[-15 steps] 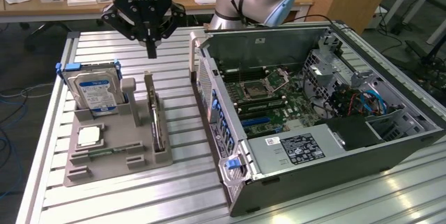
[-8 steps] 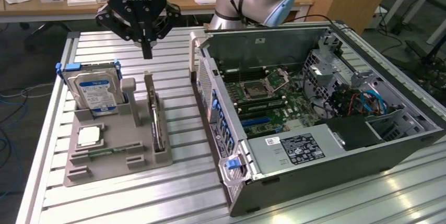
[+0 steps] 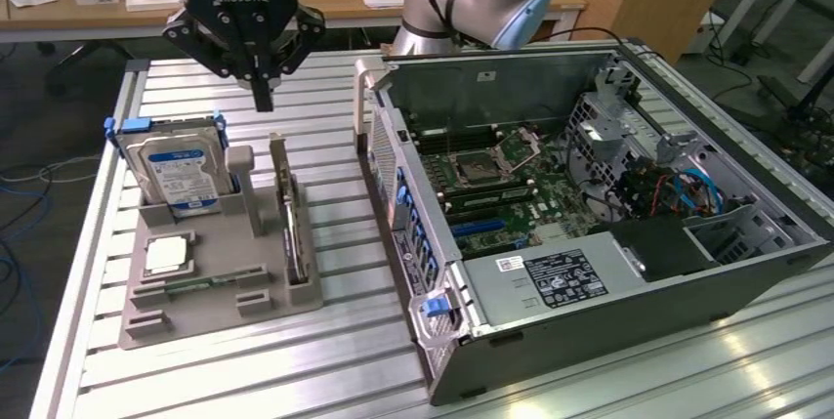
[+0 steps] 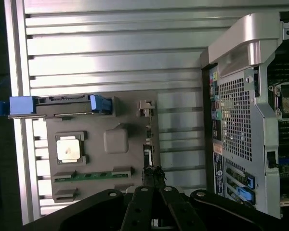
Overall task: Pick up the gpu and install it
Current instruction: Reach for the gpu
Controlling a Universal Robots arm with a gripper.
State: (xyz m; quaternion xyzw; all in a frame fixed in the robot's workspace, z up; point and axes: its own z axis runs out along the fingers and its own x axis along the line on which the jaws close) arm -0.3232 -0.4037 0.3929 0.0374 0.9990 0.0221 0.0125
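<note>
At the exterior view's left, the hard drive [image 3: 183, 170] stands upright in the grey holder [image 3: 222, 307], with the processor chip [image 3: 167, 255] lying flat in front of it. Just to their right the gpu [image 3: 295, 233] stands on edge in its slot of the same holder, so it is not yet lifted. The gripper [image 3: 264, 99] hangs above the far end of the card, apart from it, its fingers pinched together on nothing. Further right the computer case [image 3: 587, 341] lies open on the slotted table [image 3: 326, 370]. The blue expansion slots [image 3: 489, 228] on its motherboard look bare, so by my reading neither the pick nor the install has begun.

The exterior view gives the gap in height between tool and card, and the inside of the computer case. The wrist view looks straight down. There the gpu [image 4: 149, 144] is a thin line along the side of the grey holder [image 4: 98, 159] nearest the computer case [image 4: 236, 115]. The clenched gripper [image 4: 153, 177] sits right over one end of that line, an alignment the exterior view leaves uncertain
</note>
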